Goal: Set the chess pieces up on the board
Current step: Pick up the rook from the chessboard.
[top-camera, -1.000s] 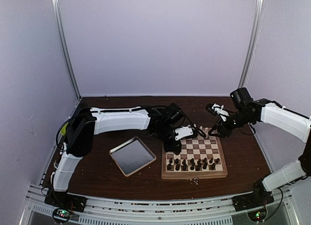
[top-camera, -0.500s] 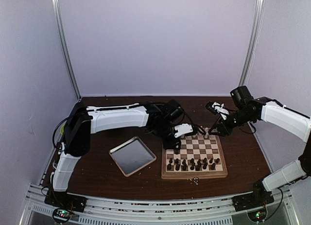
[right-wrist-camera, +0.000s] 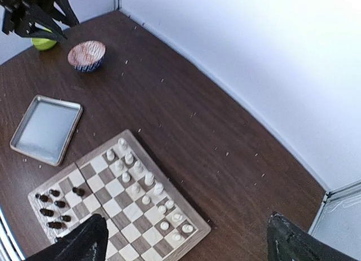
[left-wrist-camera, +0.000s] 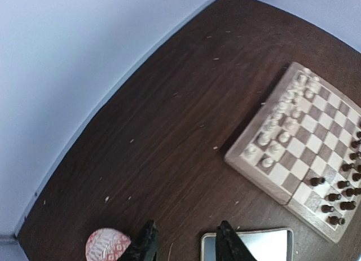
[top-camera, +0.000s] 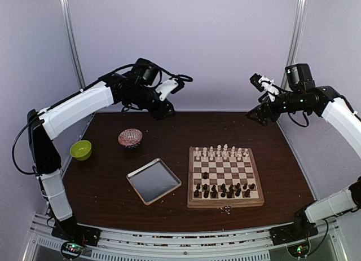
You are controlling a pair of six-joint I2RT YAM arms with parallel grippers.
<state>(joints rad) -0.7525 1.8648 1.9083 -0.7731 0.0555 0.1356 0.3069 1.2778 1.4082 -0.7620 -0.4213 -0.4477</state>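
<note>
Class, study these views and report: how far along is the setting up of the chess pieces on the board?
Done: cream pieces stand in two rows at the far side of the board; dark pieces crowd the near side. In hand: nothing; left gripper and right gripper hang open and empty, away from it. Remaining: one dark piece stands alone ahead of its rows, probably needing placement.

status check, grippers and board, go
Left gripper open, empty; right gripper wide open, empty. Cream pieces ranked on far side of board, dark near, one dark piece forward. Nothing over it.
</note>
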